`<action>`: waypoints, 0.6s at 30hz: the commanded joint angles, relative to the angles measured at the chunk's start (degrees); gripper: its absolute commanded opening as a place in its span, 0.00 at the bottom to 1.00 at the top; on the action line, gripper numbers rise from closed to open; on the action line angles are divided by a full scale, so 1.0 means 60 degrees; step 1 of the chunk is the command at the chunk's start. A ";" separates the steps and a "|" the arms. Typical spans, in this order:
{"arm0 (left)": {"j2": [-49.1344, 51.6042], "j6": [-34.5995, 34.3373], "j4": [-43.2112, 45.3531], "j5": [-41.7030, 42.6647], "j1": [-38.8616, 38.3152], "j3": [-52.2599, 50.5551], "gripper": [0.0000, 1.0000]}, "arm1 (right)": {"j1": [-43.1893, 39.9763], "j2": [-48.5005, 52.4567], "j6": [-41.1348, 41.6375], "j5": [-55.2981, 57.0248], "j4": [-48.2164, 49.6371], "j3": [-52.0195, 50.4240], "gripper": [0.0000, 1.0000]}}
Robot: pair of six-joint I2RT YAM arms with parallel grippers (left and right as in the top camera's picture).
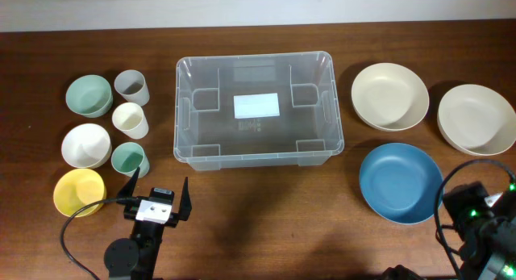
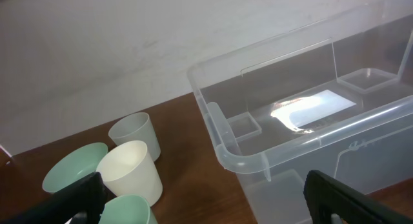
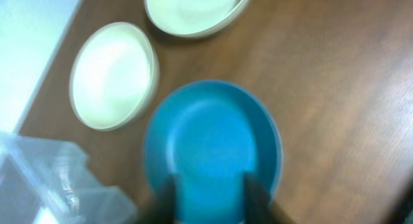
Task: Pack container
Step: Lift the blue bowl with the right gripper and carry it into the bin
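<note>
Both empty, left claw (image 1: 160,187) spread wide near container (image 1: 258,159), right claw (image 3: 211,198) partly spread above blue plate (image 3: 213,137).

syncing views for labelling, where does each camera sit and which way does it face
Overhead: above the table, straight down on the bin; left pincer, right arm show.
Left wrist: low, facing bin and cups; own fingertips show.
Right wrist: tilted down at blue plate; own blurred fingers show.
Shared: bin in all three.

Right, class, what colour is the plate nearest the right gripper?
The plate is blue, shown best in the overhead view.
</note>
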 commanded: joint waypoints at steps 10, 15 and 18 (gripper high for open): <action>-0.0058 0.0047 -0.0015 0.0073 0.0051 -0.0040 1.00 | -0.0040 0.1876 0.0667 0.0517 0.1861 -0.3428 0.77; -0.0058 0.0044 -0.0015 0.0073 0.0051 -0.0040 1.00 | -0.0040 0.3129 0.0659 0.0102 0.3187 -0.4014 0.77; -0.0058 0.0047 -0.0015 0.0073 0.0051 -0.0040 1.00 | -0.0022 0.4131 0.0579 -0.0066 0.4084 -0.4014 0.77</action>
